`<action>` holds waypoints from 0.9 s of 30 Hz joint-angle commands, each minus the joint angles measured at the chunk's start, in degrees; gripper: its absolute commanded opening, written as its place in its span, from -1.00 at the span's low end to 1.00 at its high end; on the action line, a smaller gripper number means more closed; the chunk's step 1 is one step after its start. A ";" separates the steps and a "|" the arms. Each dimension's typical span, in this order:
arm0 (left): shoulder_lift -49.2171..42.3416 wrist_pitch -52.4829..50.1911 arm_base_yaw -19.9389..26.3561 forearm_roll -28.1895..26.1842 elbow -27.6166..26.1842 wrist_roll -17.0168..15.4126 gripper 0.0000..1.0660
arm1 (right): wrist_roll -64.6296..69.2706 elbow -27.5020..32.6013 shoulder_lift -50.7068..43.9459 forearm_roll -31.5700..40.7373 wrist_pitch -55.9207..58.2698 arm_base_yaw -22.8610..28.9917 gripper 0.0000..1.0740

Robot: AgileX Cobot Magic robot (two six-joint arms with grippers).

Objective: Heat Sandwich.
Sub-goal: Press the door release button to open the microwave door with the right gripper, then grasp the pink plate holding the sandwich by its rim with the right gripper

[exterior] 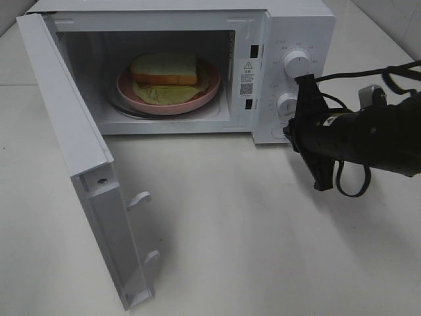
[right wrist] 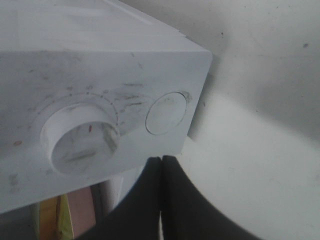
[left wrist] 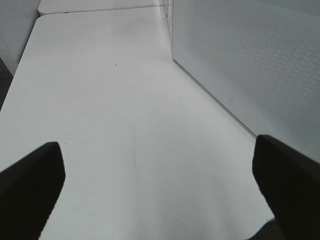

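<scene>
The sandwich [exterior: 164,71], a bread slice over a yellowish-green layer, lies on a round pink plate [exterior: 197,99] inside the open microwave [exterior: 296,26]. My right gripper [exterior: 288,133] is shut and empty, its tips right at the lower corner of the control panel. The right wrist view shows the shut gripper [right wrist: 161,160] just below a round button [right wrist: 166,112], beside the lower knob [right wrist: 82,137]. My left gripper [left wrist: 160,200] is open above bare table, out of the exterior high view, with a perforated white microwave wall [left wrist: 250,60] beside it.
The microwave door [exterior: 85,164] stands swung out toward the front left, with latch hooks on its edge. Two knobs [exterior: 297,62] [exterior: 288,103] sit on the panel. The white table [exterior: 250,250] spreads in front.
</scene>
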 commanded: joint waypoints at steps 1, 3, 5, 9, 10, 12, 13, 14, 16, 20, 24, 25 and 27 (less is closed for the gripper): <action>-1.60 -0.69 0.23 -0.46 0.23 0.00 0.83 | -7.22 1.78 -5.16 0.57 5.90 -0.17 -1.00; -1.60 -0.69 0.23 -0.46 0.23 0.00 0.83 | -13.41 2.35 -9.05 0.57 12.15 -0.23 -0.99; -1.60 -0.69 0.23 -0.46 0.23 0.00 0.83 | -15.76 2.35 -10.31 0.52 15.13 -0.23 -0.98; -1.60 -0.69 0.23 -0.46 0.23 0.00 0.83 | -23.84 2.35 -14.27 0.34 22.98 -0.23 -0.96; -1.60 -0.69 0.23 -0.46 0.23 0.00 0.83 | -26.07 2.35 -14.90 0.11 24.64 -0.23 -0.95; -1.60 -0.69 0.23 -0.46 0.23 0.00 0.83 | -30.19 2.29 -16.33 -0.06 27.73 -0.23 -0.95; -1.60 -0.69 0.23 -0.46 0.23 0.00 0.83 | -33.29 2.23 -17.19 -0.06 31.46 -0.23 -0.94; -1.60 -0.69 0.23 -0.46 0.23 0.00 0.83 | -33.29 2.23 -17.19 -0.06 31.46 -0.23 -0.94; -1.60 -0.69 0.23 -0.46 0.23 0.00 0.83 | -36.04 2.23 -17.82 -0.52 34.89 -0.23 -0.94; -1.60 -0.69 0.23 -0.46 0.23 0.00 0.83 | -39.71 2.01 -18.39 -2.41 40.68 -0.23 -0.93; -1.60 -0.69 0.23 -0.46 0.23 0.00 0.83 | -42.17 -0.11 -18.39 -7.10 48.47 -0.23 -0.93; -1.60 -0.69 0.23 -0.46 0.23 0.00 0.83 | -42.91 -1.09 -18.39 -8.77 50.71 -0.23 -0.92; -1.60 -0.69 0.23 -0.46 0.23 0.00 0.83 | -45.15 -4.01 -18.39 -12.83 56.55 -0.23 -0.91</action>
